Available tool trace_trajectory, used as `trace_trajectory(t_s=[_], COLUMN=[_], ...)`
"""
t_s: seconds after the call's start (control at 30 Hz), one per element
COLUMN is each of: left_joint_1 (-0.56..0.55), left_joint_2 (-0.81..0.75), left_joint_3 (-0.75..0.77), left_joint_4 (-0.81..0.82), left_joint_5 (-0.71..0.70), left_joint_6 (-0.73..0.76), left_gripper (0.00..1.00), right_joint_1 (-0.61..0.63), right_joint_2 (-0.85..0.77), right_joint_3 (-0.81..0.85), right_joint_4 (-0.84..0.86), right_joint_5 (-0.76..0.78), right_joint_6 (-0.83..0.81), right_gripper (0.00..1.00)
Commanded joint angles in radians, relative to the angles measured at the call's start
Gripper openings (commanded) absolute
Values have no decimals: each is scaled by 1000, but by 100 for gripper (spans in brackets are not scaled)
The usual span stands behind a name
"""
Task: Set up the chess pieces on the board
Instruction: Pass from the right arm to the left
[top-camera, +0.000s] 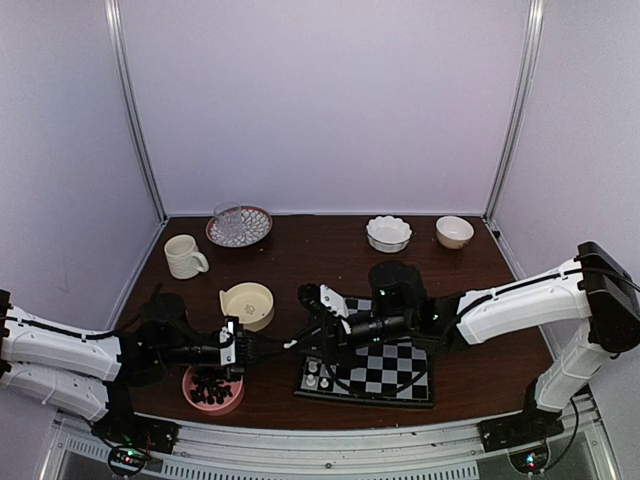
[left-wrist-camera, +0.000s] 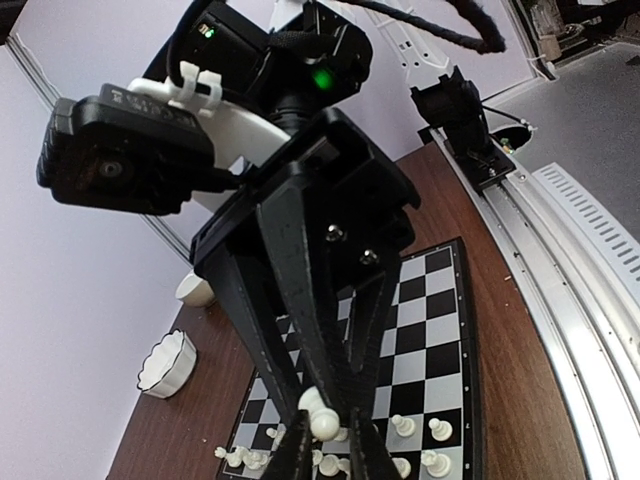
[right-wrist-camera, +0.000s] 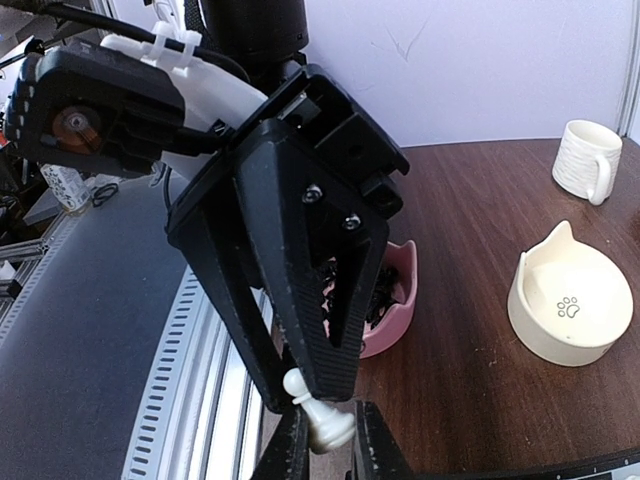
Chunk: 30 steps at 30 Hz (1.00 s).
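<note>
Nearest me, at 6 o'clock, the metal rail marks the table's front lip, and I don't want a piece slipping over it. Just beyond, at 7 o'clock, the pink bowl holds the dark men. At 5 o'clock the board lies flat, with many white men along its left edge. Between bowl and board, above bare wood, the left gripper and right gripper meet tip to tip. Both look clenched on the held white piece, which is off the table and tilted; I can't tell which part each has. I read this as a hand-over. To do it well, I'd release one side only once the other's pinch is plainly square, then carry the piece to a free square and lower it from straight above, so its neighbours don't topple. Room is fair: the cream cat bowl at 10 o'clock sits near the left wrist. The mug, the plate and two white bowls stand well apart toward 12 o'clock.
</note>
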Motion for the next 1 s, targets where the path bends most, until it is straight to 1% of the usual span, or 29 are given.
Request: trace_trajectory(t_s=[0.0, 0.2, 0.33, 0.37, 0.47, 0.53, 0.6, 0.7, 0.87, 0.97], left_joint_1=[-3, -3, -2, -3, -3, -3, -3, -3, -3, -3], left_joint_2=[-10, -22, -9, -5, 5, 12, 23, 50, 92, 134], left_joint_3=[16, 19, 49, 49, 52, 64, 88, 125, 188, 273], left_joint_4=[53, 53, 3, 8, 10, -6, -42, -91, -167, -283], left_joint_5=[22, -7, -11, -13, -31, -54, -84, -125, -178, -200], left_joint_6=[-6, -42, -60, -64, -77, -95, -118, -146, -190, -221], left_gripper=[12, 0, 0, 0, 0, 0, 0, 0, 0, 0], right_joint_1=[-2, -2, -1, -1, -2, -3, -7, -27, -100, -155], right_joint_2=[16, 20, 18, 18, 6, -16, -48, -108, -235, -320], right_joint_3=[29, 28, 26, 25, 12, -4, -23, -55, -161, -225], right_joint_4=[30, 29, 32, 33, 34, 32, 18, -18, -1, 10], right_joint_5=[-10, -5, -1, 1, 17, 48, 76, 125, 205, 296], right_joint_6=[12, 9, 7, 5, 2, -38, -67, -99, -135, -153], right_gripper=[7, 8, 11, 12, 24, 31, 35, 41, 47, 49])
